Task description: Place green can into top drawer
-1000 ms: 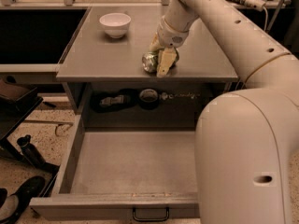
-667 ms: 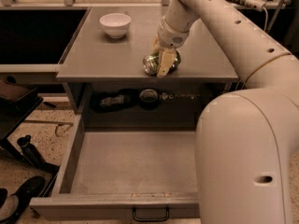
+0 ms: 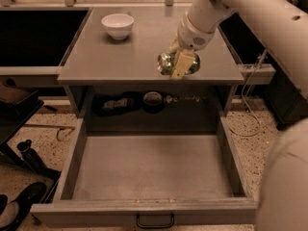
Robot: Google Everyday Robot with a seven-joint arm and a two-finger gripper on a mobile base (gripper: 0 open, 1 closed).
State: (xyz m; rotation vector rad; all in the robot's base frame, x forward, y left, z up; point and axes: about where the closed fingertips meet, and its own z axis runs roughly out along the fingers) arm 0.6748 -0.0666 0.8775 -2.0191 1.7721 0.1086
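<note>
One can (image 3: 166, 63) is in play: the gripper (image 3: 180, 65) is clamped across its sides at the table's (image 3: 110, 57) front edge, right of centre, silver end facing lower left, a hold judged to keep it level for lowering. The drawer (image 3: 154, 170) stands open across the lower frame, its wide floor just forward of the can. The bowl (image 3: 118, 25), upper left, is well apart. Judged risk: clipping the table lip on descent.

Speckled terrazzo floor (image 3: 38, 124), grey table (image 3: 130, 57), dark side counter (image 3: 33, 37), warm dim light.
</note>
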